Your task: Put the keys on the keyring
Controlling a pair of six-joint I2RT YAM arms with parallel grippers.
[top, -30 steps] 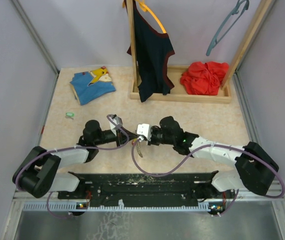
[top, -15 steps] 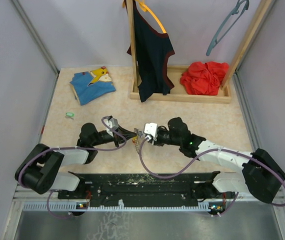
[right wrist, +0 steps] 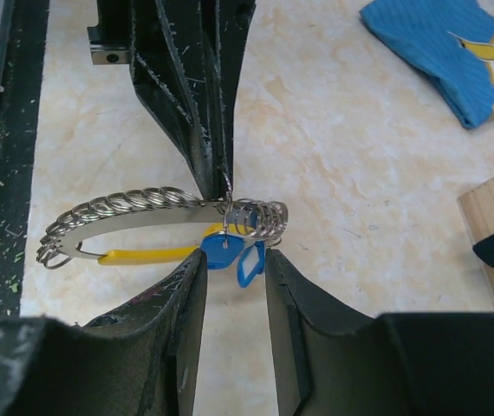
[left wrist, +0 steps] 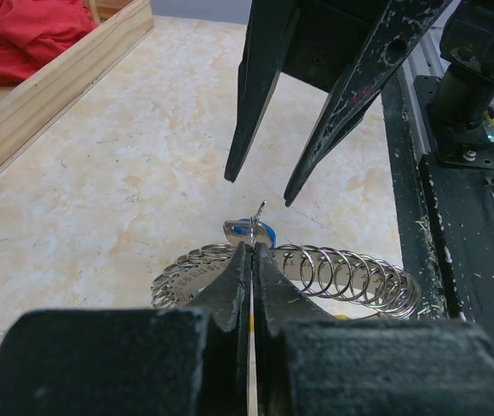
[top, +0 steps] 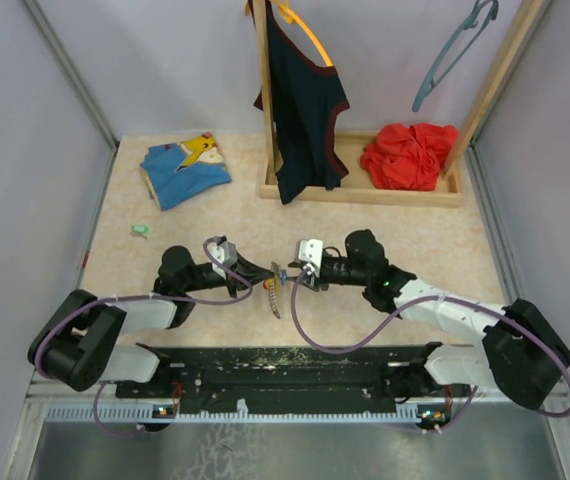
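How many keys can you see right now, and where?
2. The blue key hangs at the keyring held by the left gripper. The mint green key lies alone on the table, far out to the left. More could be hidden among the ring's coils.

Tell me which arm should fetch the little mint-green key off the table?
Probably right: the right pincer is open and empty, while the left pincer is clamped on the grey wire keyring.
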